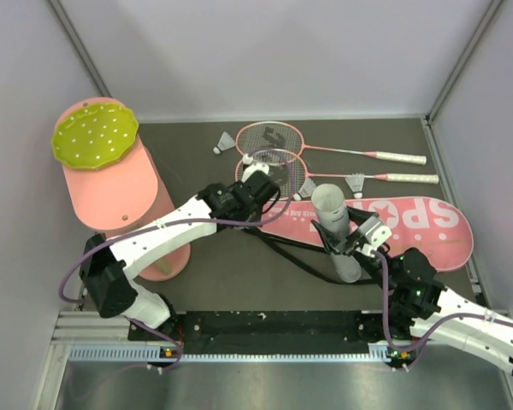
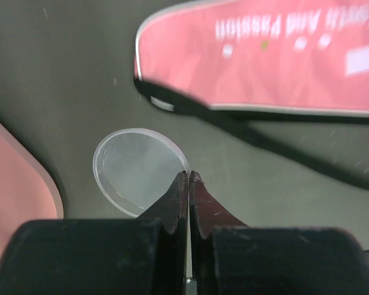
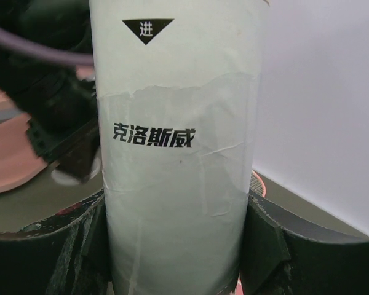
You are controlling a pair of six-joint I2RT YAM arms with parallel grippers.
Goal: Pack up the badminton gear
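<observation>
My right gripper (image 1: 349,243) is shut on the white tube (image 1: 332,213), holding it upright in front of the pink "SPORT" bag (image 1: 410,226). In the right wrist view the tube (image 3: 178,153) fills the gap between both fingers (image 3: 74,252). My left gripper (image 1: 258,177) hovers by the near racket's head (image 1: 278,162). Its tips (image 2: 189,176) are shut, pinching the rim of a clear round lid (image 2: 135,169). The far racket (image 1: 269,138) lies behind. Three shuttlecocks (image 1: 225,143), (image 1: 307,188), (image 1: 356,182) lie on the mat.
A big pink cylinder (image 1: 120,196) with a yellow-green dotted disc (image 1: 94,137) stands at the left, its edge near my left gripper (image 2: 12,184). The bag's black strap (image 1: 299,256) trails over the mat between the arms. Grey walls close in on three sides.
</observation>
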